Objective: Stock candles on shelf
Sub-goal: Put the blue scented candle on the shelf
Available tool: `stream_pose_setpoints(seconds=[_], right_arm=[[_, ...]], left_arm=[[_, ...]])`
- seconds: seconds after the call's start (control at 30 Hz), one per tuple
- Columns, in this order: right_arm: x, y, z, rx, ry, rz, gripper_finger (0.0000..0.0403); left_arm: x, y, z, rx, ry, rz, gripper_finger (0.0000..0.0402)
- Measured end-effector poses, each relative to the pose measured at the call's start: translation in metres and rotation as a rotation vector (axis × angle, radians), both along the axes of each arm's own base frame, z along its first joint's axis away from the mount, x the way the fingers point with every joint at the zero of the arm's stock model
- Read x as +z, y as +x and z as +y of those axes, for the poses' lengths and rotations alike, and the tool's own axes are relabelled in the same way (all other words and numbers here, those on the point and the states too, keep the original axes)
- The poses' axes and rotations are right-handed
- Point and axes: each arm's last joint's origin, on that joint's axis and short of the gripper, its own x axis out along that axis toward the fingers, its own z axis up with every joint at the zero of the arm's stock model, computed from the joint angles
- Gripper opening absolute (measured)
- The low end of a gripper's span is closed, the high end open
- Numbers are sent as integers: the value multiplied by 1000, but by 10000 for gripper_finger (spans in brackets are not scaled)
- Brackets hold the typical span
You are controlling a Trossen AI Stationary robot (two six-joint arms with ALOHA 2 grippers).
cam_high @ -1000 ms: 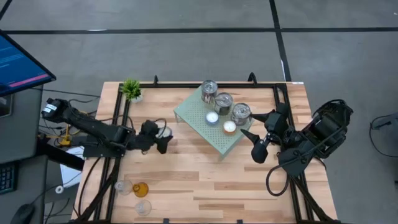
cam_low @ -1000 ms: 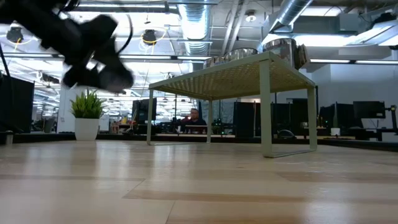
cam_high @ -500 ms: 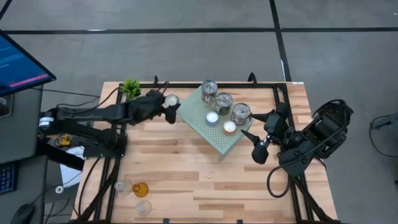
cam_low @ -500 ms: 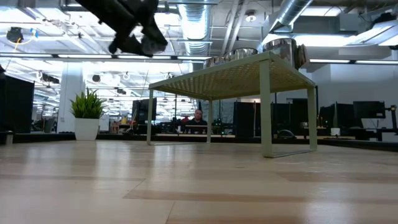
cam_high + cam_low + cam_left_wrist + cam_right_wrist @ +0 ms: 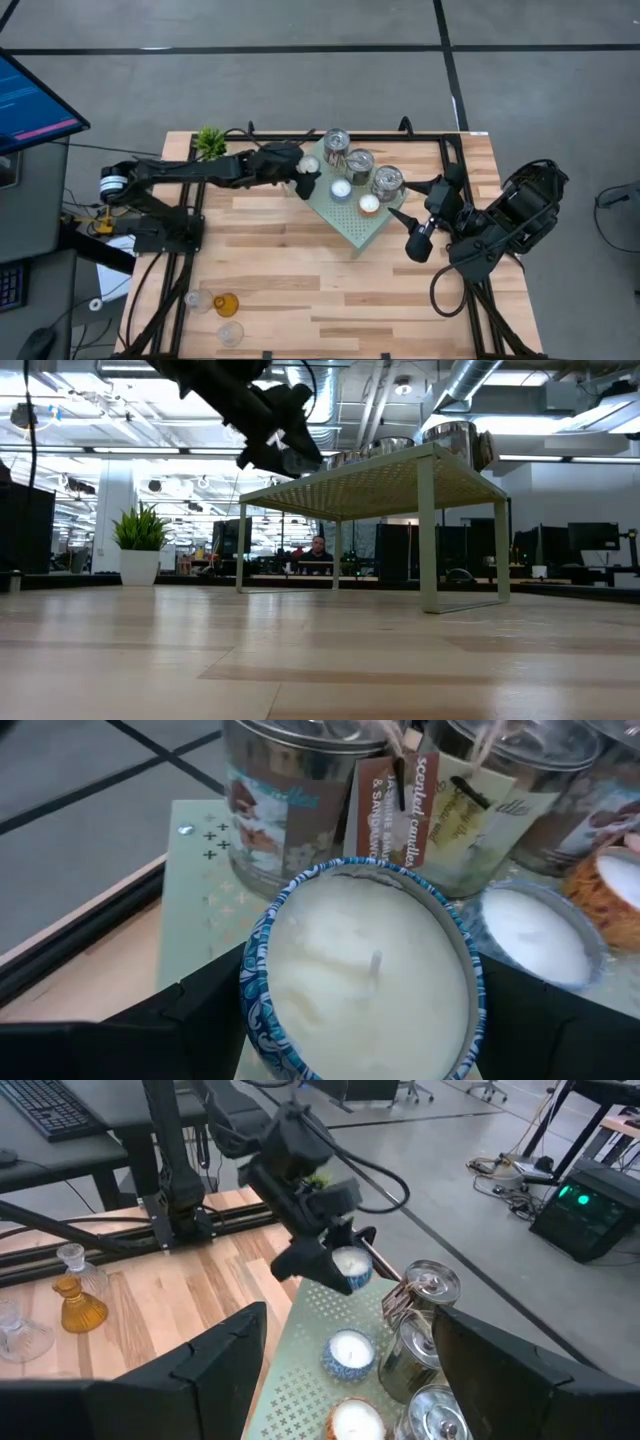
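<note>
Since the earlier frame the left gripper [image 5: 306, 176] has swung from mid-bench, past the plant [image 5: 210, 142], to the shelf's [image 5: 345, 212] near-left corner, and now hangs just above that corner; the right arm has not moved. Its jaws hold a candle [image 5: 365, 972]: white wax with a short wick in a cup patterned blue and white. On the shelf stand three silver tins [image 5: 359, 164] with paper tags reading "scented candles", and beside them a matching blue-patterned candle [image 5: 341, 189] and one in an orange-brown cup [image 5: 369, 204]. Three small glass holders [image 5: 215, 312], one amber, remain on the bench at its front-left corner, well apart from the shelf. The right gripper [image 5: 411, 228] waits off the shelf's right end, jaws spread and empty. From bench height the shelf's top hides the small candles; only the tins' upper parts show. The held cup's base is hidden by the jaws.
</note>
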Motion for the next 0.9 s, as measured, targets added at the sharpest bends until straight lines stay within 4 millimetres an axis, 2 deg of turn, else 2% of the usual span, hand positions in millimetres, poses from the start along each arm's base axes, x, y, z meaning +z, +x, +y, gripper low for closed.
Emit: stream_pose_setpoints(seconds=[0.3, 0.9], right_arm=[[0, 0, 0, 0, 0, 0, 276], [0, 0, 0, 1, 3, -2, 276]], left_arm=[[-15, 12, 5, -30, -22, 43, 292], [-22, 17, 10, -18, -25, 49, 292]])
